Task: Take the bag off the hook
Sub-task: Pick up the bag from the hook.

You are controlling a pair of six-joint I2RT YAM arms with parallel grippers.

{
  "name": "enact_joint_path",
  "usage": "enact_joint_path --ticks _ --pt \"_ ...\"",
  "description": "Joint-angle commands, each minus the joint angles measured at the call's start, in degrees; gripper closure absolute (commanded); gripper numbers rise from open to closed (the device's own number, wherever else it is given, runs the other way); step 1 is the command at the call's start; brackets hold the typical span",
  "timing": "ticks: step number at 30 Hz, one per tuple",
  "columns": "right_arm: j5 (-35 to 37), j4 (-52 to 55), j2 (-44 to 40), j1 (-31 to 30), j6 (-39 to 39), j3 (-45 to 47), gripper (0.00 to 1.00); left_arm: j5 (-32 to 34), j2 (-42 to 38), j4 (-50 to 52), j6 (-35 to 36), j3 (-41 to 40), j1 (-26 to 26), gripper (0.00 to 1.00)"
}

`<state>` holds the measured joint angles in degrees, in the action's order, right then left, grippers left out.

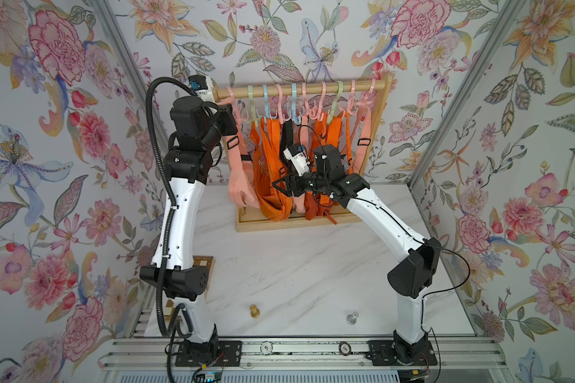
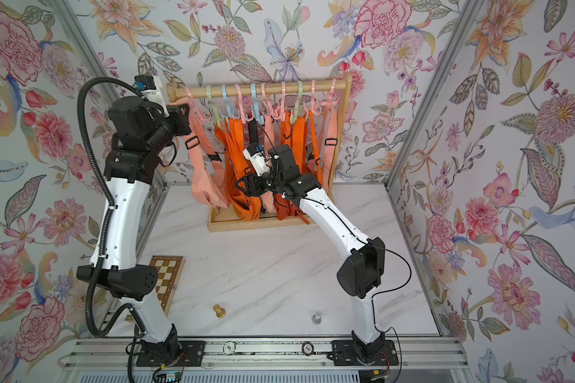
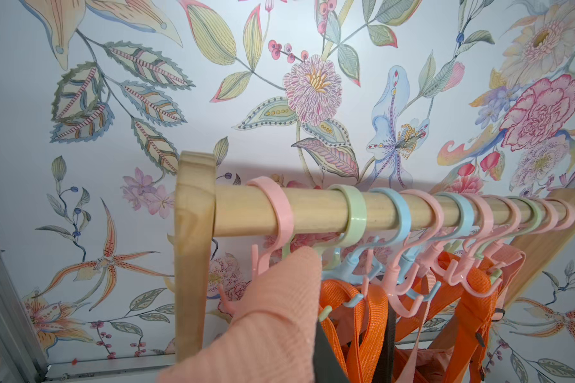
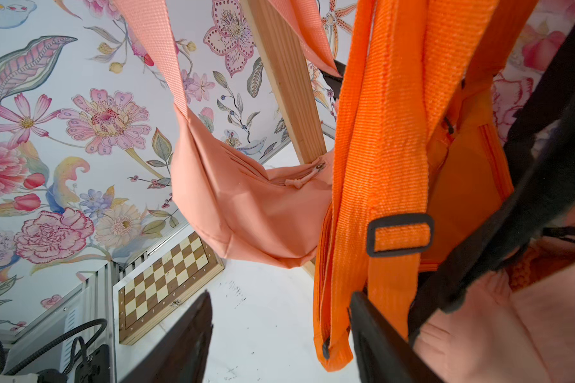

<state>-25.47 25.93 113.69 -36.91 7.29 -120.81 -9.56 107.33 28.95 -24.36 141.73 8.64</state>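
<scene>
Now my left gripper [image 1: 231,111], clenched or not I cannot tell, sits against the strap [image 3: 279,315] of the peach bag [image 1: 241,190] hanging at its six o'clock, while my right gripper [image 4: 279,341] gapes; ten hooks [image 3: 276,212] line one rod [image 3: 316,212].

Left arm [image 1: 180,212] raised high, jaws of the left tool [image 1: 229,112] hidden; right arm [image 1: 379,212] stretched forward lower, right tool [image 4: 281,298] gaping.

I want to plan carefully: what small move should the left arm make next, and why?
Probably draw the peach strap away from the pink hook. The left gripper is at the strap just below that hook, the strap's top seems already off its prong, and the peach bag hangs below.
</scene>
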Motion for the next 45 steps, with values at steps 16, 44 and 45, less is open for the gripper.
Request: enact_joint_path --ticks 16,44,45 --pt "-0.91 -5.54 -4.79 0.39 0.66 2.82 0.33 5.03 -14.24 -0.13 3.05 -17.51 -1.65 0.82" --pt "-6.21 -7.33 -3.41 -14.34 -5.02 -5.32 0.01 -7.13 -30.68 -9.65 -10.62 -36.02 -1.27 0.82" --pt "-6.09 -7.65 -3.09 -14.83 -4.7 -5.58 0.01 -7.32 -31.4 -10.51 -11.13 -37.14 -1.28 0.82"
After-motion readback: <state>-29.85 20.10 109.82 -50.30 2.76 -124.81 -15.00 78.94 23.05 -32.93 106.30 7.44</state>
